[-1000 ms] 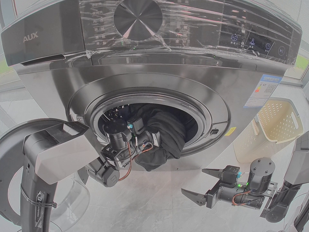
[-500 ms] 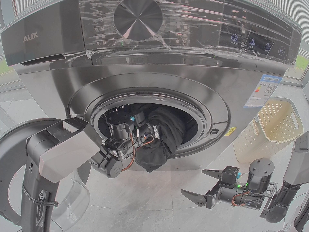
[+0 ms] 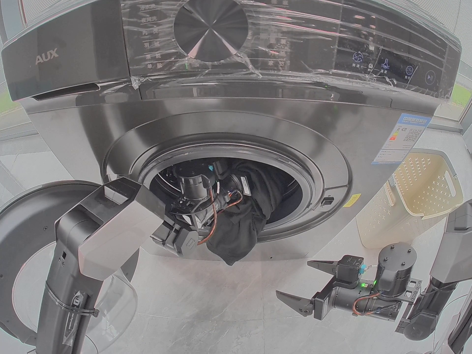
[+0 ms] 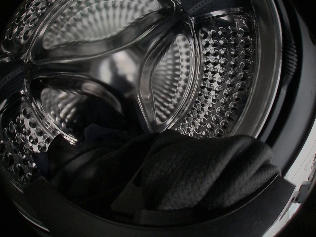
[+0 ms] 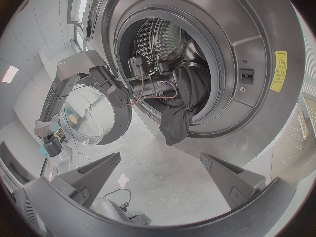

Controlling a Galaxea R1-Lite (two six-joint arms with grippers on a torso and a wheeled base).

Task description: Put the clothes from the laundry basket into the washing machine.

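Note:
The washing machine (image 3: 314,138) stands in front of me with its round opening uncovered. My left gripper (image 3: 248,185) is inside the drum mouth, shut on a black garment (image 3: 236,232). Most of that garment is in the opening, and its lower end hangs over the front rim. In the left wrist view the dark cloth (image 4: 204,171) bunches over the gripper, with the perforated steel drum (image 4: 217,83) behind it. My right gripper (image 3: 294,279) is open and holds nothing, low over the floor right of the opening. The cream laundry basket (image 3: 423,192) stands at the right.
The machine's glass door (image 3: 19,251) is swung open at the far left, beside my left arm. Pale tiled floor (image 3: 236,301) lies in front of the machine. The basket (image 5: 296,139) sits close against the machine's right front corner.
My left arm has pushed deeper into the drum, carrying the upper part of the black garment inward. The right arm has barely moved.

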